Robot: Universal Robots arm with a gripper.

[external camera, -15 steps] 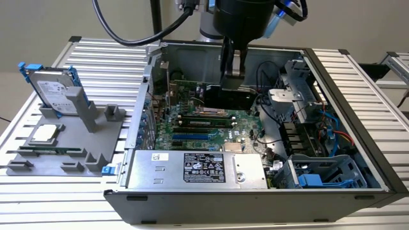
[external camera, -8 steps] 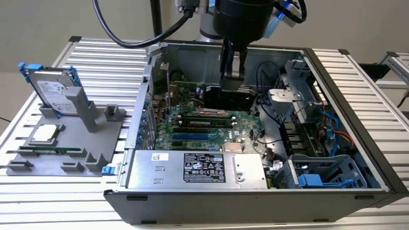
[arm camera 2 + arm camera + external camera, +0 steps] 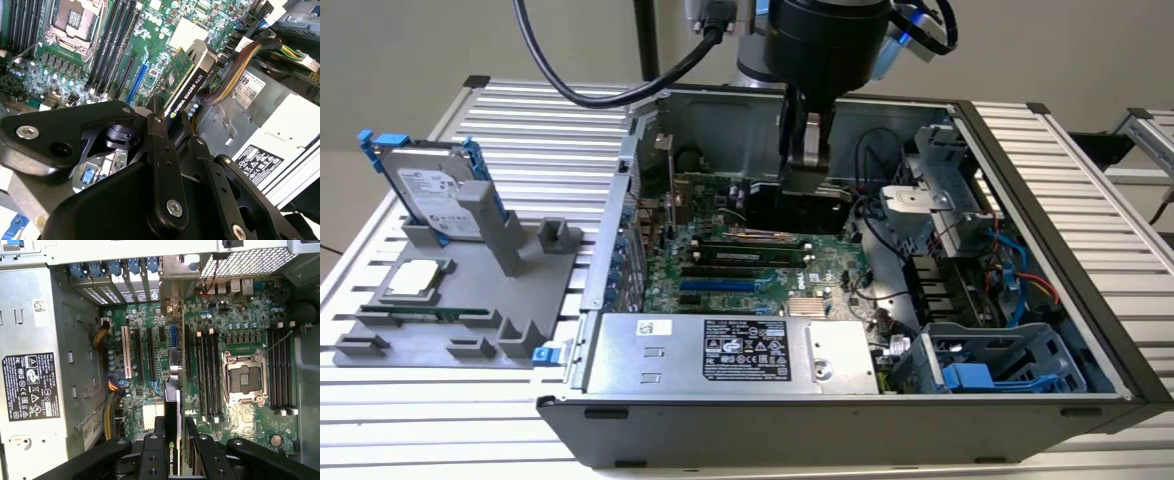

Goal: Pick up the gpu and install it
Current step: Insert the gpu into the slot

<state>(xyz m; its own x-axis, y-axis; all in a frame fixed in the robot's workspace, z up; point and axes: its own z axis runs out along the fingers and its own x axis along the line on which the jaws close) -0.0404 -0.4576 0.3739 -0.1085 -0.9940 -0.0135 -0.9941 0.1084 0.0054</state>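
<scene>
My gripper (image 3: 803,168) is shut on the gpu (image 3: 790,212) and holds it on edge inside the open computer case (image 3: 1067,330), just above the green motherboard (image 3: 747,268). In the first wrist view the gpu (image 3: 172,412) appears edge-on between the black fingers (image 3: 159,432), in line with the expansion slots (image 3: 172,337) and the rear bracket openings. In the second wrist view the gpu (image 3: 186,92) shows its black cooler edge and green card sticking out past the gripper (image 3: 175,131) over the motherboard (image 3: 70,60).
A silver power supply (image 3: 720,350) lies at the case's near side, with cable bundles (image 3: 235,65) beside it. The empty processor socket (image 3: 245,377) and memory slots sit near the slots. On the exterior view's left, a grey fixture (image 3: 454,330) holds a hard drive (image 3: 434,190).
</scene>
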